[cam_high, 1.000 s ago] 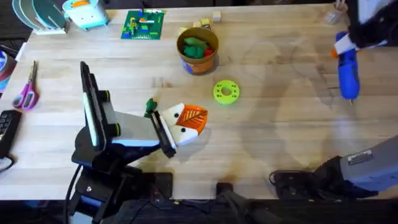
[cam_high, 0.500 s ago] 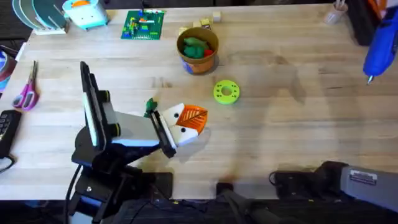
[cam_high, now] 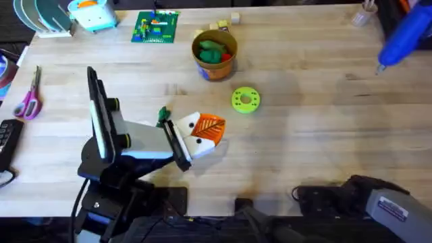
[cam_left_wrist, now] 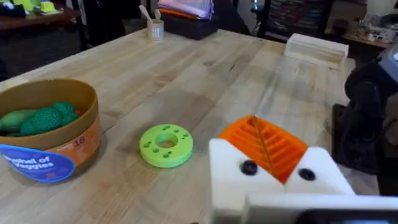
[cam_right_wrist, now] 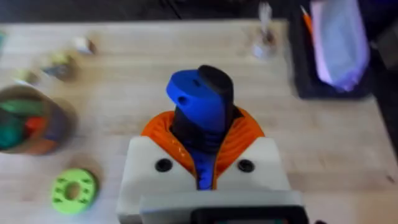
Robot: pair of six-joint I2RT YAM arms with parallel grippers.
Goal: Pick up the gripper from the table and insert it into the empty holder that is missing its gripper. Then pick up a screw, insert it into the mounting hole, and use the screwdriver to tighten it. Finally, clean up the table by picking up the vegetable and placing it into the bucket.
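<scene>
The right pincer pinches the screwdriver aloft; the green vegetable awaits the bucket; left pincer's state unclear.

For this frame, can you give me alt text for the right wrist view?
The right gripper, white with orange pads, is shut on the blue screwdriver above the wooden table. A lime-green ring and the bucket lie off to the left.

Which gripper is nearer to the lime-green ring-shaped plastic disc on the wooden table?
Left. The left gripper hovers above the table just short of the lime-green ring-shaped plastic disc. The right gripper is raised at the far right corner, clamping the blue screwdriver.
</scene>
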